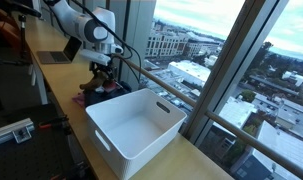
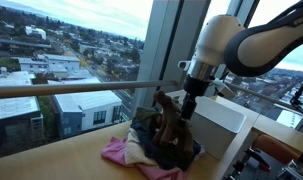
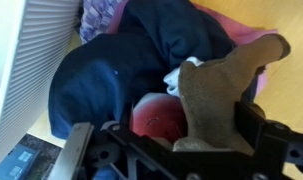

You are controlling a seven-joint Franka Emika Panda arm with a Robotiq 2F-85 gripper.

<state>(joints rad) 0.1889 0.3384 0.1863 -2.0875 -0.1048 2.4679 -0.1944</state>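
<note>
A heap of clothes (image 2: 156, 140) lies on the wooden counter by the window, also seen as the clothes pile (image 1: 96, 92). It holds a navy garment (image 3: 101, 80), a brown stuffed toy (image 3: 221, 90), a pink cloth (image 2: 121, 152) and something red (image 3: 156, 115). My gripper (image 3: 186, 135) is down on the heap with its jaws wide apart. The brown stuffed toy rises between the fingers (image 3: 253, 125), and I see no pinch on it. In both exterior views the gripper (image 2: 189, 100) (image 1: 101, 72) hangs right over the heap, beside the brown stuffed toy (image 2: 171, 115).
A white plastic bin (image 1: 136, 125) stands next to the heap, and its ribbed wall (image 3: 36, 60) fills the left of the wrist view. A handrail (image 2: 71, 88) and the window glass run close behind. A laptop (image 1: 56, 57) sits farther along the counter.
</note>
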